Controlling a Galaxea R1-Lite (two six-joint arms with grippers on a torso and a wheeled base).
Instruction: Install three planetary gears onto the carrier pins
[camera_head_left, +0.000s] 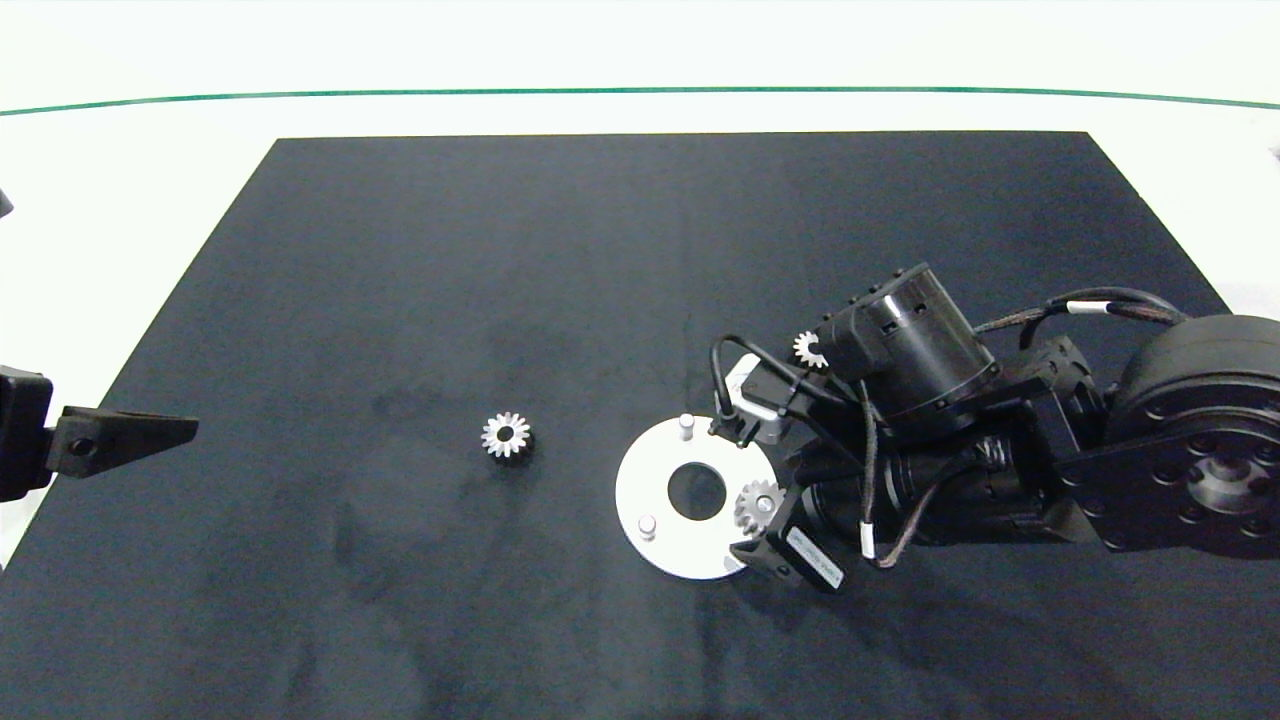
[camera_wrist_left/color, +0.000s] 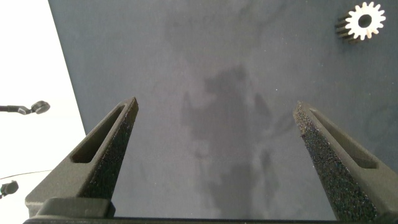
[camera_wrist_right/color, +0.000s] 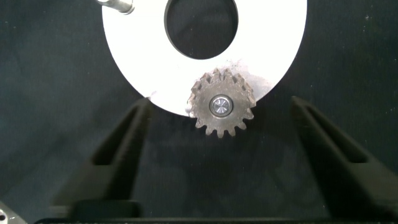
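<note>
The white carrier disc (camera_head_left: 655, 480) lies near the mat's middle. Two bare carrier pins (camera_head_left: 686, 425) (camera_head_left: 647, 524) stand on it. A silver planetary gear (camera_head_left: 758, 505) sits on the third pin, and the pin's top (camera_wrist_right/color: 221, 104) shows in its centre hole. My right gripper (camera_head_left: 746, 492) is open, with a finger on each side of that gear (camera_wrist_right/color: 211, 124) and apart from it. A second gear (camera_head_left: 506, 435) lies loose left of the disc. A third gear (camera_head_left: 808, 348) is half hidden behind the right wrist. My left gripper (camera_head_left: 185, 428) is open at the left edge.
The work surface is a black mat (camera_head_left: 400, 250) on a white table. The right arm's body (camera_head_left: 1100, 450) covers the mat's right side. In the left wrist view the loose gear (camera_wrist_left/color: 364, 20) lies far ahead of the left gripper (camera_wrist_left/color: 216, 104), with bare mat between.
</note>
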